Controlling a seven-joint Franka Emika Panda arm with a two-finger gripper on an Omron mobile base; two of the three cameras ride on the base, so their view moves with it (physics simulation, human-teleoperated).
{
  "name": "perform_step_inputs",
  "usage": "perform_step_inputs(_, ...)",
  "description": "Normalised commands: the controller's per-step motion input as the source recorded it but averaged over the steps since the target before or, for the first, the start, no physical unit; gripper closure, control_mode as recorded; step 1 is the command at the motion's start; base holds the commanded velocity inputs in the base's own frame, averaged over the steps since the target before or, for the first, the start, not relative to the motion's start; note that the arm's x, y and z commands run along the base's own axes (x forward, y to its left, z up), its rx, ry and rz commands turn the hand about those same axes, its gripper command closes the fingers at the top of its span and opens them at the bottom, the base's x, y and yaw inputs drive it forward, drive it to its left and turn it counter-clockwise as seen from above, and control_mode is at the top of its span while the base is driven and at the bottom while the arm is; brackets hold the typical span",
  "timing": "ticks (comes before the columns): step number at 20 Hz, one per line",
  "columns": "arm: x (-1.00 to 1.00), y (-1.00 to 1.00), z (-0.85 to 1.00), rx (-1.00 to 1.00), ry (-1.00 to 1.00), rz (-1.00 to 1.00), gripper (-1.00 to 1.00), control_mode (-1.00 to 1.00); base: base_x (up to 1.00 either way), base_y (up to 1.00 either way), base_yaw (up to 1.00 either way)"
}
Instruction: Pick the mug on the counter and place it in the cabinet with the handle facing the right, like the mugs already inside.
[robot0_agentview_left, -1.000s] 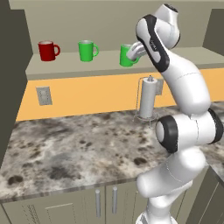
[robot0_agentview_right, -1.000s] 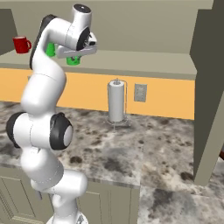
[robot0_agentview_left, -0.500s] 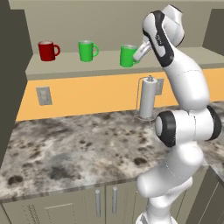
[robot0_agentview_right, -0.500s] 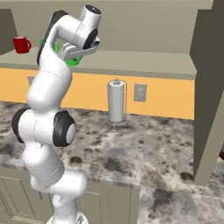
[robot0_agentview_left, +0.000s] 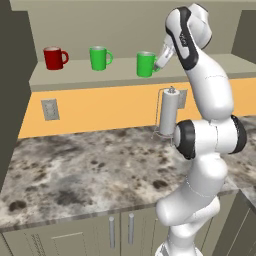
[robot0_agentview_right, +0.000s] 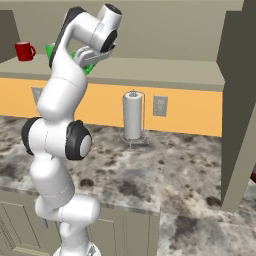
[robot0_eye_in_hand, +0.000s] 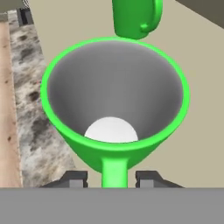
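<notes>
Flanking the glossy round mug (robot0_eye_in_hand: 114, 100) handle (robot0_eye_in_hand: 114, 173), the dark fingers (robot0_eye_in_hand: 74, 178) sit spread, not gripping.

Paper towel roll (robot0_agentview_left: 167, 113) stands upright by the orange backsplash, a wall outlet (robot0_agentview_right: 159, 106) just right of it, another outlet (robot0_agentview_left: 49, 109) well left; red mug (robot0_agentview_left: 54, 58) and second green mug (robot0_agentview_left: 99, 58) sit above, further left.

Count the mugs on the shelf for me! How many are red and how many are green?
Red mugs: 1, the red mug at the left end of the shelf.
Green mugs: 2, the middle green mug and the green mug next to the gripper.
Total: 3 mugs.
</notes>
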Motion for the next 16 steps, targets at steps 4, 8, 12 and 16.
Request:
perform_step_inputs(4, 0.09, 0.0, 0.0, 0.0, 0.0, 0.12, -1.0, -1.0, 0.0, 0.0, 0.0)
perform_step_inputs(8, 0.01, 0.0, 0.0, 0.0, 0.0, 0.09, -1.0, -1.0, 0.0, 0.0, 0.0)
perform_step_inputs(12, 0.0, -0.04, 0.04, -0.01, -0.04, 0.0, -1.0, -1.0, 0.0, 0.0, 0.0)
perform_step_inputs(16, 0.0, -0.15, 0.09, -0.02, -0.07, 0.0, -1.0, -1.0, 0.0, 0.0, 0.0)
